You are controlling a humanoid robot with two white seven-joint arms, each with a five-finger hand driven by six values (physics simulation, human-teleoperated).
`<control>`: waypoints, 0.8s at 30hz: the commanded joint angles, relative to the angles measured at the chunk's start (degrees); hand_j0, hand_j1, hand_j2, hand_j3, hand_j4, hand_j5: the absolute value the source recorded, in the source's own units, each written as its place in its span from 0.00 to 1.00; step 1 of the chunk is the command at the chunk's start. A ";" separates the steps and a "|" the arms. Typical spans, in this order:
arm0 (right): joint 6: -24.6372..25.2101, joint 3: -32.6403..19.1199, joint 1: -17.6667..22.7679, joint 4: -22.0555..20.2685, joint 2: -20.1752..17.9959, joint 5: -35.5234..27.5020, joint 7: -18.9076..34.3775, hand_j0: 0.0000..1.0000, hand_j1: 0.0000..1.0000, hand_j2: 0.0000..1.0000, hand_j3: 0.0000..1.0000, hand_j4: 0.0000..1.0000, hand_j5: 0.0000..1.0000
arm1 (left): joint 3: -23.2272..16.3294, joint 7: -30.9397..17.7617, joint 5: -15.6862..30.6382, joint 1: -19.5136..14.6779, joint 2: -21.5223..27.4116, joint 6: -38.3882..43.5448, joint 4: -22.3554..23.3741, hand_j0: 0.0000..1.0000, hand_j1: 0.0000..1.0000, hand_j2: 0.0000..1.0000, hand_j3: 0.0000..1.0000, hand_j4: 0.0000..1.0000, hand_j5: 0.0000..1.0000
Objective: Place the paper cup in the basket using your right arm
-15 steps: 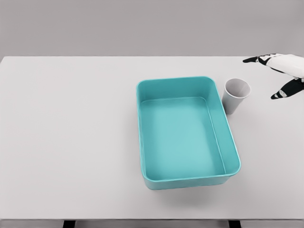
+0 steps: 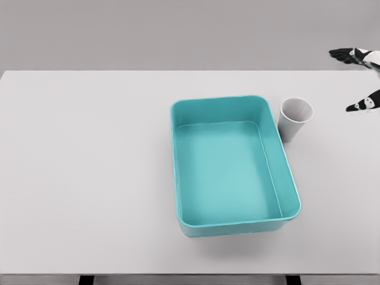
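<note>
Head view: paper cup point(image 2: 295, 119) upright beside basket point(image 2: 234, 221) toward surface's point(image 2: 89, 178) right edge; right hand point(image 2: 362, 80) splayed, empty, well apart — approach level, close around cup's mid-wall.

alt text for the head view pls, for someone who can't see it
A white paper cup stands upright just right of an empty teal basket on a pale grey table. The right hand shows at the right edge, fingers spread, apart from the cup.
</note>
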 commanded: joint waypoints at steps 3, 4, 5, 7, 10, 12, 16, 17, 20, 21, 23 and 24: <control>-4.03 0.44 0.00 11.27 4.17 -7.12 0.27 1.00 1.00 1.00 1.00 1.00 1.00 | 0.00 -0.03 -0.01 0.00 0.01 0.00 -0.07 1.00 1.00 1.00 1.00 1.00 1.00; -4.12 0.71 0.09 11.45 4.69 -6.60 0.27 1.00 1.00 1.00 1.00 1.00 1.00 | 0.00 -0.03 -0.01 0.00 0.01 0.00 0.02 1.00 1.00 1.00 1.00 1.00 1.00; -4.21 1.67 0.09 11.80 5.75 -6.33 0.27 1.00 1.00 1.00 1.00 1.00 1.00 | 0.00 -0.03 -0.01 0.00 0.01 0.00 0.02 1.00 1.00 1.00 1.00 1.00 1.00; -4.12 2.11 0.09 13.64 7.07 -6.59 0.27 1.00 1.00 1.00 1.00 1.00 1.00 | 0.00 0.05 -0.01 0.09 0.01 0.00 0.02 1.00 1.00 1.00 1.00 1.00 1.00; -4.65 2.29 -0.09 17.95 11.29 -6.15 0.27 1.00 1.00 1.00 1.00 1.00 1.00 | 0.00 -0.03 -0.01 0.00 0.01 0.00 0.02 1.00 1.00 1.00 1.00 1.00 1.00; -6.32 2.46 0.26 19.18 11.38 -5.28 0.27 1.00 1.00 1.00 1.00 1.00 1.00 | 0.00 0.06 -0.01 0.09 0.01 0.00 -0.07 1.00 1.00 1.00 1.00 1.00 1.00; -7.99 4.13 0.53 19.27 11.64 -5.01 0.27 1.00 1.00 1.00 1.00 1.00 1.00 | 0.00 -0.03 -0.01 0.00 0.01 0.00 0.02 1.00 1.00 1.00 1.00 1.00 1.00; -7.99 4.66 0.44 19.27 12.08 -4.92 0.27 1.00 1.00 1.00 1.00 1.00 1.00 | 0.00 -0.03 -0.01 0.00 0.01 0.00 0.02 1.00 1.00 1.00 1.00 1.00 1.00; -8.08 4.84 0.09 21.99 14.19 -2.82 0.27 1.00 1.00 1.00 1.00 1.00 1.00 | 0.00 0.06 -0.01 0.00 0.01 0.00 -0.07 1.00 1.00 1.00 1.00 1.00 1.00; -7.99 4.84 0.09 21.99 14.36 -2.81 0.27 1.00 1.00 1.00 1.00 1.00 1.00 | 0.00 0.05 -0.01 0.09 0.01 0.00 0.02 1.00 1.00 1.00 1.00 1.00 1.00; -7.99 4.84 0.00 22.43 14.63 -2.38 0.27 1.00 1.00 1.00 1.00 1.00 1.00 | 0.00 0.05 -0.01 0.00 0.01 0.00 0.02 1.00 1.00 1.00 1.00 1.00 1.00; -8.08 4.84 0.00 22.79 14.89 -2.20 0.27 1.00 1.00 1.00 1.00 1.00 1.00 | 0.00 0.05 -0.01 0.00 0.01 0.00 0.02 1.00 1.00 1.00 1.00 1.00 1.00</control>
